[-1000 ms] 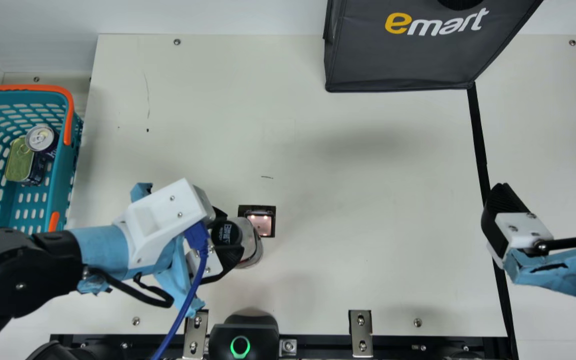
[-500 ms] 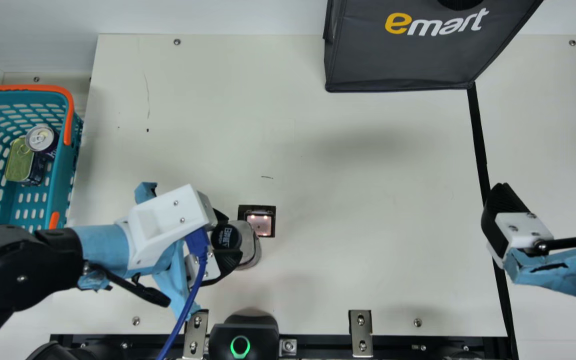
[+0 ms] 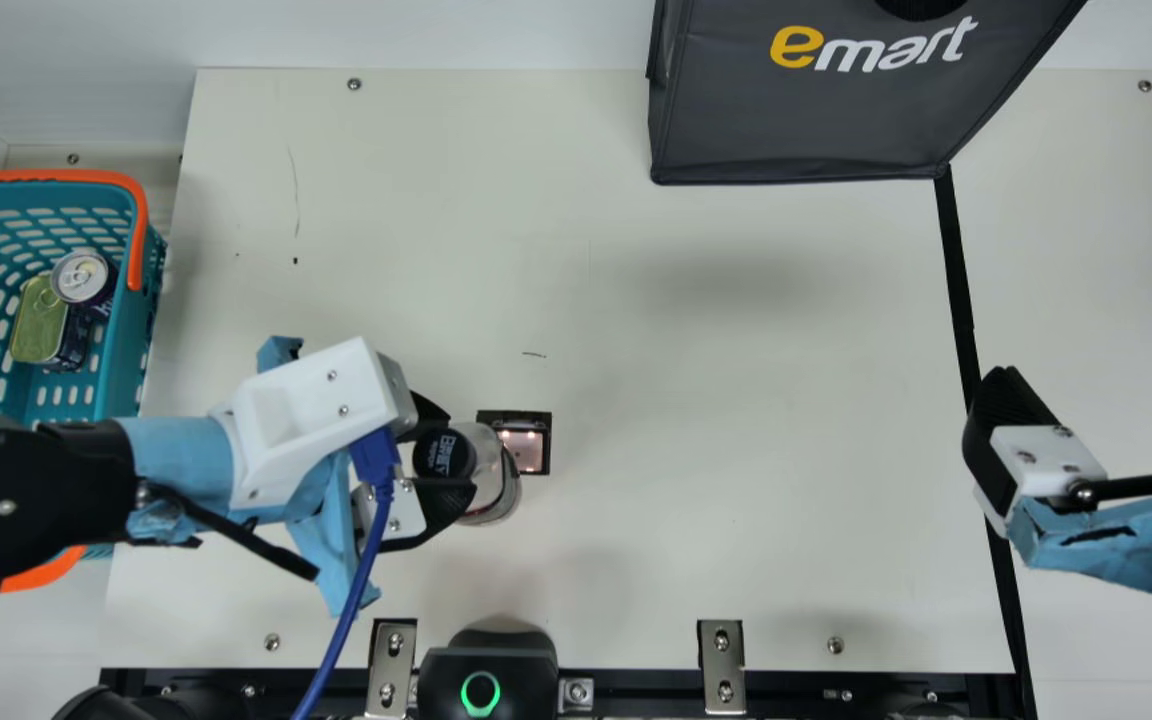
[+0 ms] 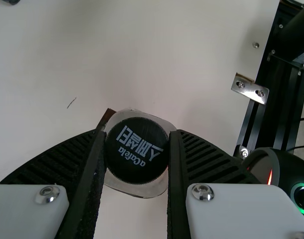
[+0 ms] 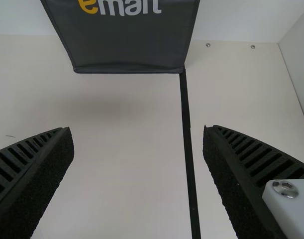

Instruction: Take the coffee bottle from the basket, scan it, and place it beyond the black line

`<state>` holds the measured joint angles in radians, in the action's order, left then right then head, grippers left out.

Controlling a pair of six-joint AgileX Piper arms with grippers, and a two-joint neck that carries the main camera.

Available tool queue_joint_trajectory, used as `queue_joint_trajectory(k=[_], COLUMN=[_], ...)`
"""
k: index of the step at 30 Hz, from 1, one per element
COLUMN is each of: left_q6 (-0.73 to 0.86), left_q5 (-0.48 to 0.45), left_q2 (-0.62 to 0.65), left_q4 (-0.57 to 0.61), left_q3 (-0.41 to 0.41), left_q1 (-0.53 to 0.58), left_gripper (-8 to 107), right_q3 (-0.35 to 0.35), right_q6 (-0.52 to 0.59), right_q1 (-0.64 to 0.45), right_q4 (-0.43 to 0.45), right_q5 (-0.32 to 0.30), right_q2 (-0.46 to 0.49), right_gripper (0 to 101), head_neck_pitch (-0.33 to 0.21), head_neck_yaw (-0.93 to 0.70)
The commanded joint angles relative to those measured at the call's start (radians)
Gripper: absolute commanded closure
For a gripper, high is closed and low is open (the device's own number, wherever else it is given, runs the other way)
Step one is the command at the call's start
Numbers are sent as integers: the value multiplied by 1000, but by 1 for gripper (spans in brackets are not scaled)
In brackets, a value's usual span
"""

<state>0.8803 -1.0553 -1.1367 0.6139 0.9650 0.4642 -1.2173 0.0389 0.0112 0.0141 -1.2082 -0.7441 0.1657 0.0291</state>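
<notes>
Left hand (image 3: 458,448) grips coffee bottle (image 3: 488,468) by the cap (image 3: 444,455); best turn it slowly, code toward scanner window (image 3: 526,450) beside hand.

Left gripper (image 3: 462,453) tight, right gripper (image 3: 1094,388) wide apart

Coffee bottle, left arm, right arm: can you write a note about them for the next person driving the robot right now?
Left gripper: jaws shut on the bottle.
Right gripper: jaws open, empty, near the black line.
Bottle: beside the lit black square, which looks like a scanner.
Done: bottle out of the basket. Can't tell if it has scanned.
Left to do: confirm the scan, then place the bottle beyond the line.
</notes>
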Motion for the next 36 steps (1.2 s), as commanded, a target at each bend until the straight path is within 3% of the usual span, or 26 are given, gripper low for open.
queue_joint_trajectory(k=[1, 36], left_q6=[6, 26], left_q5=[-12, 71], left_q2=[-4, -225], left_q4=[6, 28], left_q3=[10, 242], left_q1=[-6, 48], left_gripper=[89, 89], right_q3=[0, 0], right_q6=[0, 0], right_q1=[0, 0], right_q4=[0, 0], right_q5=[0, 0], right_q2=[0, 0], right_gripper=[10, 10], head_neck_pitch=[-27, -27], head_neck_yaw=[-2, -2])
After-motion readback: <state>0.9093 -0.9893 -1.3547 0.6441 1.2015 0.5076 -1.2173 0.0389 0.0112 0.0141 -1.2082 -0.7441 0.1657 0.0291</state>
